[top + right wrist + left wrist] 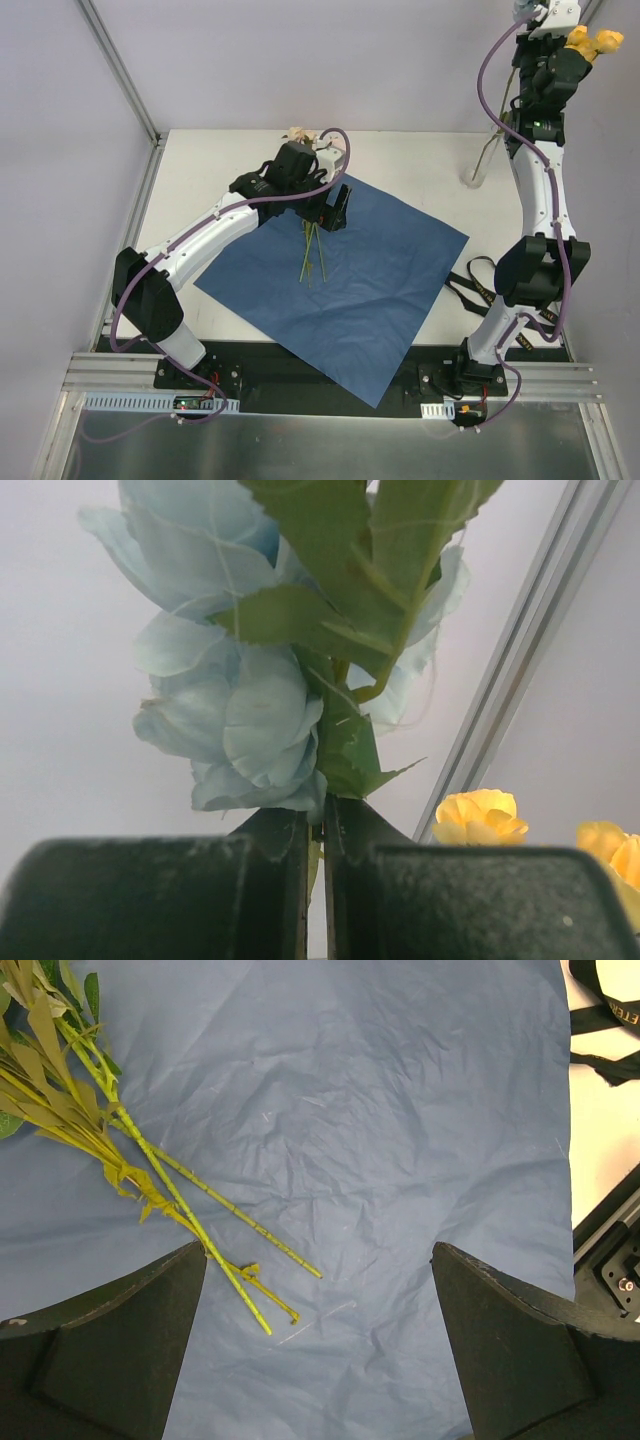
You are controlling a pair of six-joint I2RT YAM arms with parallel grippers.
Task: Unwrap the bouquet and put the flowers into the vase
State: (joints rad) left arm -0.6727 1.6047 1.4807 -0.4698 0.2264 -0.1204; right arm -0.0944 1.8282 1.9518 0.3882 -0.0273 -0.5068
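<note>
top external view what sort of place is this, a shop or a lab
Probably a robot lab test cell, not a shop: a white table boxed in by aluminium rails and plain walls, with a left arm and a right arm bolted at its near edge.

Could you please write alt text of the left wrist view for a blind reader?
The left gripper, open, hovers over the unfolded blue paper, where thin green flower stems lie at upper left. A black ribbon lies off the paper at upper right.
</note>
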